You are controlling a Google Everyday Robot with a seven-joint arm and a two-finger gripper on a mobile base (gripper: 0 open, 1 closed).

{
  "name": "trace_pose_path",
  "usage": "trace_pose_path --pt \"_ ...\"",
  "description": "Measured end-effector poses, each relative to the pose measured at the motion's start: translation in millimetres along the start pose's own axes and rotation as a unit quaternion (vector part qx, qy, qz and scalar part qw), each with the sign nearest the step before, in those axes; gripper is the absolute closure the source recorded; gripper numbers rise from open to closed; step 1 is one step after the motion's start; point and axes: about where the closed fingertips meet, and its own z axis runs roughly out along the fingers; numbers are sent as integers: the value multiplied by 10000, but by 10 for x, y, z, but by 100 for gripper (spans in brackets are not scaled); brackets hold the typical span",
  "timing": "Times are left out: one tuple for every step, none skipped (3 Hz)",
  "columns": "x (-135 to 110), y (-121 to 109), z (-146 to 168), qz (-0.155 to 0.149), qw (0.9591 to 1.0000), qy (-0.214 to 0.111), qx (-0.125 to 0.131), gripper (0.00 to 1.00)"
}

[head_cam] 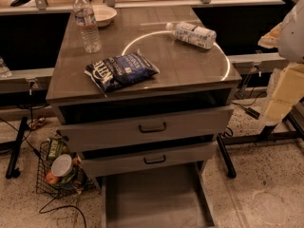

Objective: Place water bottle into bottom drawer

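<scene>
Top (142, 46): smooth, glossy, mirrors a ring of light. Upper drawers (190, 125): matt grey metal. Bottom drawer (152, 198): dull grey metal, plain floor. Water bottle (87, 23): clear ribbed plastic, white cap. Chip bag (121, 70): glossy, crinkled film. Floor (266, 194): speckled, rough-looking. Gripper (281, 96), at right edge beside the cabinet: matt cream plastic.

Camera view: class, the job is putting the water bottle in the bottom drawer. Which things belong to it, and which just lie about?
Job: water bottle, upright, back left of the cabinet top; bottom drawer, pulled open; gripper, in view at the right edge.
Lying about: chip bag; white-labelled bottle on its side; bowl; wire basket on the floor.
</scene>
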Motion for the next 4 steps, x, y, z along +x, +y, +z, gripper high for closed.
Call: trace_pose_path --pt "0 0 0 0 10000 0 1 0" --pt "-192 -342 303 -258 9988 -389 -127 0" --pt "-748 -861 668 -580 9935 -978 -114 0" --pt "-1692 -1331 855 -949 9795 -1776 31 0"
